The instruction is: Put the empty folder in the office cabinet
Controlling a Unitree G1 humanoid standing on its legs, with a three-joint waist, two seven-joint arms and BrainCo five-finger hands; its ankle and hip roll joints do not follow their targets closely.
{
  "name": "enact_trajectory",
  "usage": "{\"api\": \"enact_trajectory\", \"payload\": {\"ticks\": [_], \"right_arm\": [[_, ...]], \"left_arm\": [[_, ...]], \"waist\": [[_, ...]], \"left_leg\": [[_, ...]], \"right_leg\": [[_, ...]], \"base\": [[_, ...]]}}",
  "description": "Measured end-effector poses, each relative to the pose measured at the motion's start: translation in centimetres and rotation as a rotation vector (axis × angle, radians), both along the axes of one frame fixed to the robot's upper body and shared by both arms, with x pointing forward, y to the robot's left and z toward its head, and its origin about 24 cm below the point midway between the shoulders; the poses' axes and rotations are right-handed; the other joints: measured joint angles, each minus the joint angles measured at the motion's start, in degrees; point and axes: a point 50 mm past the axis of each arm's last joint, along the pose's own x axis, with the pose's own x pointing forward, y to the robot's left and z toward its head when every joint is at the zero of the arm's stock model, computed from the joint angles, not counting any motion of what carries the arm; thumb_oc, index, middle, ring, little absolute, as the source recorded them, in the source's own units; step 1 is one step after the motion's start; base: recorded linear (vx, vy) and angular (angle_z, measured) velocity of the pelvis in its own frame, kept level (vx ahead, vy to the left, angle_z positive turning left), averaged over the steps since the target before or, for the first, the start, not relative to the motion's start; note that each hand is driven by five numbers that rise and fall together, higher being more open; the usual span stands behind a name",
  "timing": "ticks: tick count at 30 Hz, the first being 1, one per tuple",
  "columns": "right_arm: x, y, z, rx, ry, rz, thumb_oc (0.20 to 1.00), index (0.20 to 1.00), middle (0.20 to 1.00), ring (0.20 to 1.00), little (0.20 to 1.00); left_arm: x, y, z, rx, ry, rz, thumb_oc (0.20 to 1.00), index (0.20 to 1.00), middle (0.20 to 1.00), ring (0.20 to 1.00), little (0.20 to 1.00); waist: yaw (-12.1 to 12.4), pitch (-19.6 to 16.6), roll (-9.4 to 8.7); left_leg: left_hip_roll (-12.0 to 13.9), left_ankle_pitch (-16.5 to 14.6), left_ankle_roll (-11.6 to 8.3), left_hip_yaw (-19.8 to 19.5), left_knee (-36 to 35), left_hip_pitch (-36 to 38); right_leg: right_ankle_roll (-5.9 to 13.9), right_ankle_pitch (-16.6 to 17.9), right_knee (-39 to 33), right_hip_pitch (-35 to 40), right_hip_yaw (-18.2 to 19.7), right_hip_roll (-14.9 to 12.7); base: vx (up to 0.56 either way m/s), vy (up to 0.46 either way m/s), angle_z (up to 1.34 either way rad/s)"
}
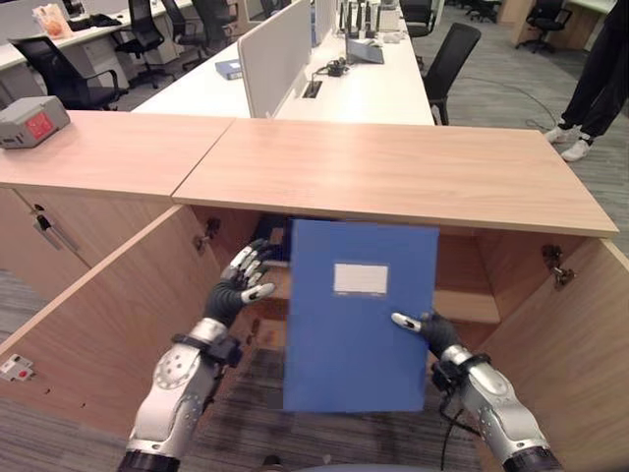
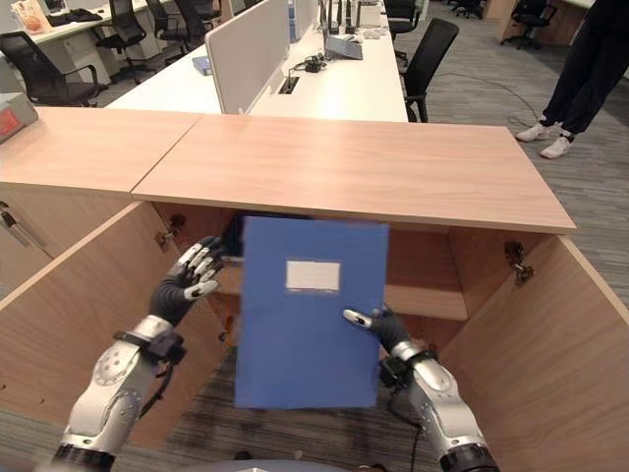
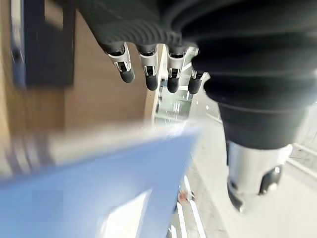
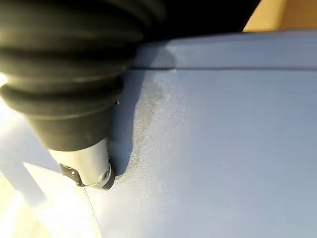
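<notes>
Blue folder upright mid-frame before the open cabinet, pinched only by right hand; left hand open, beside it. One-sided grip: folder may swing or slip.

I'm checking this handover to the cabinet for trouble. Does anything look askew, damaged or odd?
Nothing stands out. The blue folder is upright and undamaged before the open cabinet, the right hand pinching its edge. The left hand is off it, fingers relaxed.
</notes>
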Motion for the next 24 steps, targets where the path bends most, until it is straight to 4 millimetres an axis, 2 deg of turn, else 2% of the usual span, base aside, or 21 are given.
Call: {"api": "enact_trajectory", "payload": {"ticks": [1,4,10,12,13,20,24], "right_arm": [[-1.3,-1.2,-1.2,-0.009,0.064,-0.046,0.200,0.200,0.200,0.200,0.200],[-3.2,-2.8,-2.9,-0.052,0.166,-0.091,0.200,0.200,0.200,0.200,0.200],[-4.6,-3.2,-3.8,-0.050,0.222,-0.089,0.200,0.200,0.200,0.200,0.200],[-5.0,-3.3,-4.5,-0.044,0.252,-0.098,0.200,0.200,0.200,0.200,0.200],[-5.2,-3.2,-4.9,-0.037,0.274,-0.104,0.200,0.200,0.200,0.200,0.200],[-5.2,-2.0,-6.2,0.001,0.314,-0.160,0.200,0.200,0.200,0.200,0.200],[-4.1,-1.5,-6.5,0.035,0.308,-0.240,0.200,0.200,0.200,0.200,0.200]], "left_arm": [[-0.9,0.9,-1.3,0.007,0.057,0.009,1.000,1.000,1.000,1.000,1.000],[-2.5,2.1,-3.7,0.045,0.180,0.004,1.000,1.000,1.000,1.000,1.000],[-4.2,3.1,-5.8,0.136,0.302,-0.072,1.000,1.000,1.000,1.000,1.000],[-4.8,3.1,-7.3,0.154,0.365,-0.104,1.000,1.000,1.000,1.000,1.000],[-5.6,3.0,-8.8,0.164,0.443,-0.122,1.000,1.000,1.000,1.000,1.000],[-7.8,2.7,-12.4,0.209,0.629,-0.135,1.000,1.000,1.000,1.000,1.000],[-8.5,2.1,-14.3,0.206,0.709,-0.095,1.000,1.000,1.000,1.000,1.000]], "waist": [[0.0,-0.1,0.08],[-0.3,-0.2,0.14],[-0.5,-0.2,0.14],[-0.5,-0.9,0.18],[-0.5,-1.2,0.29],[-0.5,-1.3,0.15],[-0.5,-0.4,0.81]], "left_leg": [[0.0,-0.1,0.02,0.1,0.0,0.0],[0.0,-0.1,0.04,0.0,0.0,-0.3],[0.1,0.0,0.04,0.0,0.0,-0.5],[0.1,0.0,0.04,0.0,0.0,-0.7],[0.1,-0.1,0.04,0.0,0.0,-0.8],[0.1,0.0,0.00,0.0,0.0,-1.3],[0.0,0.8,-0.03,-0.5,0.0,-3.8]], "right_leg": [[0.11,-0.2,0.0,0.0,0.0,0.0],[0.09,-0.2,0.0,-0.3,0.0,0.0],[0.11,-0.2,0.0,-0.6,0.1,0.0],[0.11,-0.2,0.0,-0.9,0.1,0.0],[0.11,-0.2,0.0,-0.9,0.1,0.0],[0.11,-0.2,0.0,-1.5,0.2,0.0],[0.16,0.2,0.0,-3.8,0.1,0.1]], "base": [[0.00,0.000,0.00],[0.00,0.000,0.00],[0.00,0.000,0.00],[0.00,0.000,0.00],[0.00,0.000,0.00],[-0.01,0.004,0.00],[-0.11,0.014,0.03]]}}
